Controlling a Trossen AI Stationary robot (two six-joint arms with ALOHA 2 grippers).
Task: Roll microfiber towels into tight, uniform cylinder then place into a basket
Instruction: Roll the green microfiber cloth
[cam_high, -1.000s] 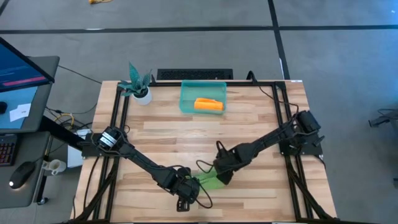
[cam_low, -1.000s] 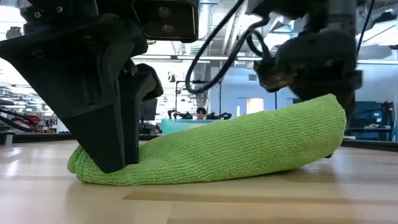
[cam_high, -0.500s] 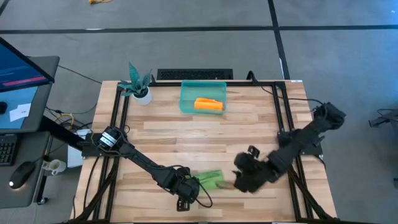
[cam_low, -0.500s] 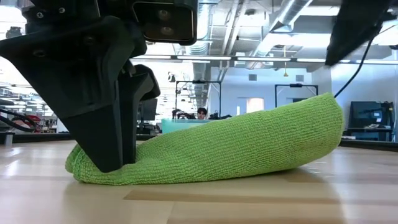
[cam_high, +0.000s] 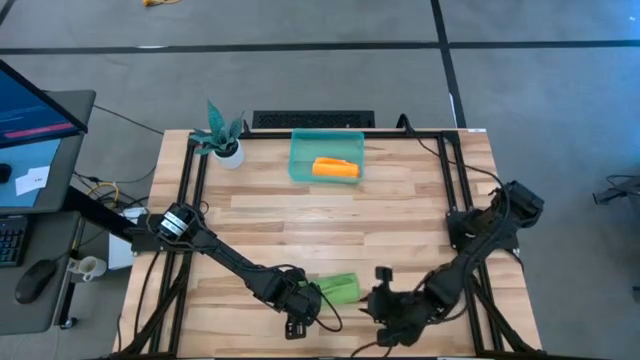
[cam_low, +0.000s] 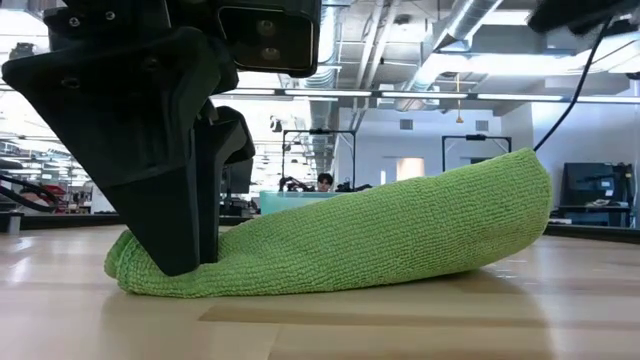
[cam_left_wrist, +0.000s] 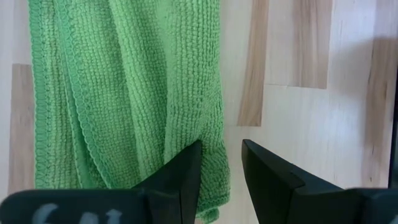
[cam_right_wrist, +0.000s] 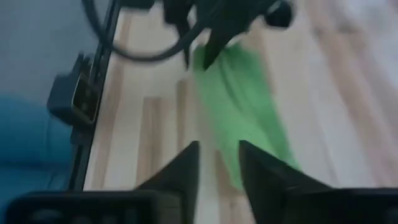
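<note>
L gripper (cam_high: 300, 303) pins green towel (cam_high: 338, 290) w/ fingers apart; R gripper (cam_high: 385, 322), at its 3 o'clock, fingers parted on nothing, should regrip square.

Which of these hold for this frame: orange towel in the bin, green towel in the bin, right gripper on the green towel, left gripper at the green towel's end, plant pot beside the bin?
1. The orange towel lies in the teal bin. True.
2. The green towel is in the bin. False: it lies on the table.
3. The right gripper holds the green towel. False: it is apart from it.
4. The left gripper is at the green towel's end. True.
5. The plant pot stands beside the bin. True.
</note>
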